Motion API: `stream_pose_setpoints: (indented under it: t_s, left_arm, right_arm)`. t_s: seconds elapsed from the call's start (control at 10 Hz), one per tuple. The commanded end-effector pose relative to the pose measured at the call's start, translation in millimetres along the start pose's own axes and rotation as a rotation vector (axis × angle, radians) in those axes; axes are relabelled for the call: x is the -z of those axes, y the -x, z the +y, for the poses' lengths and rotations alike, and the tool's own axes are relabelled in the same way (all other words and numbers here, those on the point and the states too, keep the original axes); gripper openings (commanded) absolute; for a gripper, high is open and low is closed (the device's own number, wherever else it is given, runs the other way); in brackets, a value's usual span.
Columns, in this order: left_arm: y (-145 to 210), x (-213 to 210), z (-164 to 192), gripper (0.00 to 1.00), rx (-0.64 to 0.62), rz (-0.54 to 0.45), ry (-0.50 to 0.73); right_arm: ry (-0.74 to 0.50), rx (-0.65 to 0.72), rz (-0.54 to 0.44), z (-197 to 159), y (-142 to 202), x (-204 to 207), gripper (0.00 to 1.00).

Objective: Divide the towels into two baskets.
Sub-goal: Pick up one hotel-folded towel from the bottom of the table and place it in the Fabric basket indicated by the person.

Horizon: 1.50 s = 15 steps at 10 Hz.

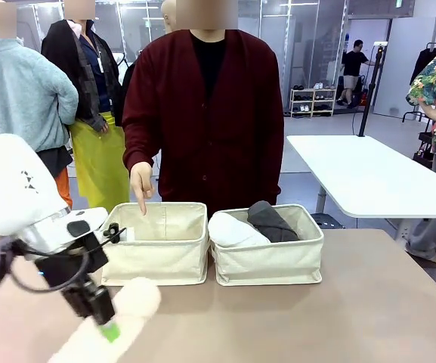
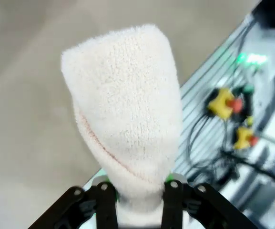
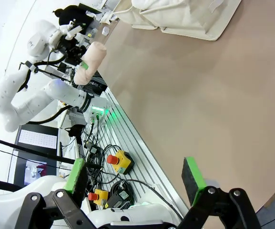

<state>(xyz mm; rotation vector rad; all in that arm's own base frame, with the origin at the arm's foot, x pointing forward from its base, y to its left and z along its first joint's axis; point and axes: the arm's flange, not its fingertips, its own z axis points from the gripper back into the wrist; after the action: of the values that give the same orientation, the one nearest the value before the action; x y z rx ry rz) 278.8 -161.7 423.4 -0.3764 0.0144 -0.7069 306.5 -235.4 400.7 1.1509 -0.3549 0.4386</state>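
Note:
My left gripper (image 1: 106, 327) is shut on a rolled cream towel (image 1: 137, 299), held above the table's near left corner. In the left wrist view the towel (image 2: 125, 109) stands up from between the fingers (image 2: 106, 202). Two cream canvas baskets sit side by side at the far edge. Over the left basket (image 1: 161, 253) a person's hand (image 1: 140, 185) points down into it. The right basket (image 1: 270, 265) holds a white towel (image 1: 233, 231) and a dark grey towel (image 1: 272, 221). My right gripper (image 3: 133, 177) is open above the near edge, nothing between its pads.
The person in a dark red cardigan (image 1: 202, 113) stands just behind the baskets. The brown tabletop (image 1: 316, 318) lies bare in front of the baskets. Cables and yellow button boxes (image 3: 119, 162) lie below the near edge. A white table (image 1: 369, 178) stands farther back on the right.

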Motion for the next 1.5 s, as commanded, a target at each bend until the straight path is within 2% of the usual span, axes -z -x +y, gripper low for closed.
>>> stream_pose_setpoints:
  t_s: [0.0, 0.1, 0.2, 0.3, 0.4, 0.7, 0.8, 0.9, 1.0, 1.2, 1.3, 1.4]
  left_arm:
    - [51, 2, -14, 0.14, 0.304, 0.018, -0.255]
    - [54, -1, -14, 0.14, 0.393, -0.006, -0.32]
    - [57, -4, -10, 0.14, 0.399, 0.009, -0.293]
    - [60, -11, -5, 0.14, 0.332, -0.044, -0.23]
    - [17, -28, -24, 0.14, 0.337, 0.094, -0.28]
    - [17, -28, -24, 0.14, 0.337, 0.094, -0.28]
    - [17, -28, -22, 0.37, 0.35, 0.076, -0.288]
    - [20, -48, -18, 0.37, 0.433, 0.034, -0.42]
    - [9, -65, -14, 0.37, 0.543, 0.056, -0.457]
    - [-25, -91, -7, 0.37, 0.657, 0.111, -0.483]
    - [-41, -100, -3, 0.37, 0.648, 0.122, -0.526]
    - [-55, -107, -6, 0.37, 0.743, 0.099, -0.579]
  right_arm:
    - [-0.004, -0.013, -0.003, 4, 1, 0, 1.0]
    - [-0.004, -0.013, -0.003, 4, 1, 0, 1.0]
    - [-0.004, -0.013, -0.003, 4, 1, 0, 1.0]
    - [-0.004, -0.013, -0.003, 4, 1, 0, 1.0]
    - [-0.004, -0.013, -0.003, 4, 1, 0, 1.0]
    - [-0.004, -0.013, -0.003, 4, 1, 0, 1.0]
    - [-0.004, -0.013, -0.003, 4, 1, 0, 1.0]
    - [-0.004, -0.013, -0.003, 4, 1, 0, 1.0]
    - [-0.004, -0.013, -0.003, 4, 1, 0, 1.0]
    - [-0.004, -0.013, -0.003, 4, 1, 0, 1.0]
    - [-0.004, -0.013, -0.003, 4, 1, 0, 1.0]
    - [-0.004, -0.013, -0.003, 4, 1, 0, 1.0]
